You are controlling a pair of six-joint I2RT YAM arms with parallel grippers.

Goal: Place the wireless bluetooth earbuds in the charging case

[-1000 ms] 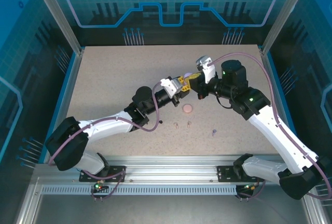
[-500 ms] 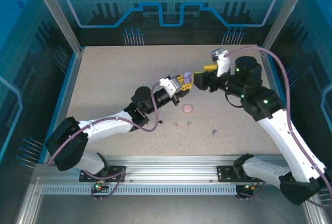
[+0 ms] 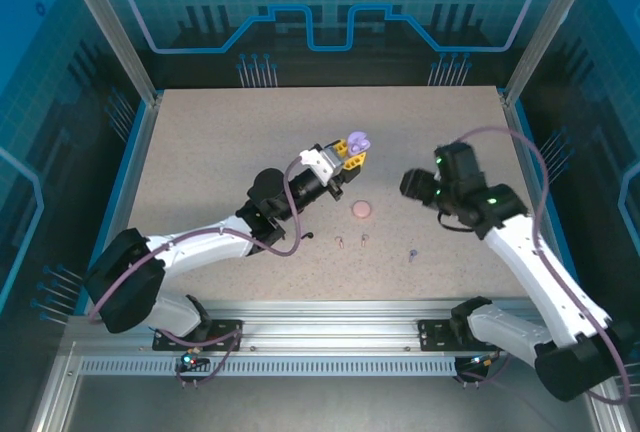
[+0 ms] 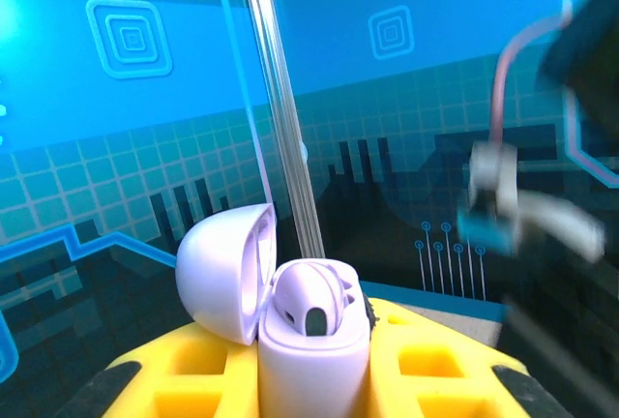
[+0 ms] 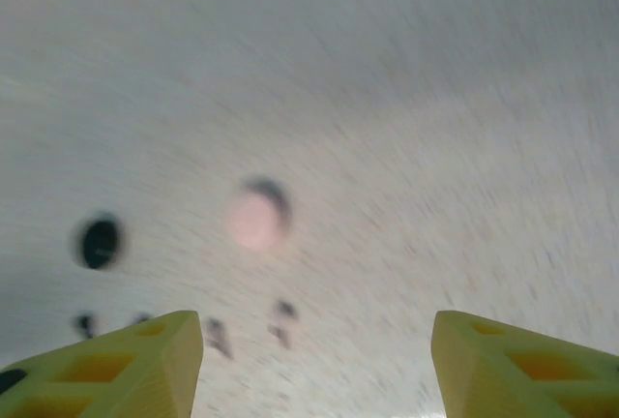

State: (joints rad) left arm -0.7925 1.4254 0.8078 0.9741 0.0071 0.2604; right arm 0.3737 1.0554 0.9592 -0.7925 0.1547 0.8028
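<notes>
We log the purple case (image 4: 314, 365), lid open, one earbud (image 4: 308, 307) seated inside, clamped in the left gripper (image 3: 347, 155) above the bench (image 3: 220, 132) centre. Right gripper (image 5: 314, 360) gapes, empty. Pink case (image 3: 361, 210) sits mid-bench, with three loose earbuds (image 3: 364, 239) toward the near edge. Blue panelled walls (image 3: 330, 12) surround the bench.

A speckled beige tabletop (image 5: 406, 99) spreads out beneath my right gripper (image 5: 314, 365), blurred. Ahead of my left gripper (image 4: 314, 379) a pale upright post (image 4: 276, 99) rises against a blue wall (image 4: 126, 147) printed with grids and nested squares. Behind both grippers, a metal rail (image 3: 330, 337) runs along the table's near edge.
</notes>
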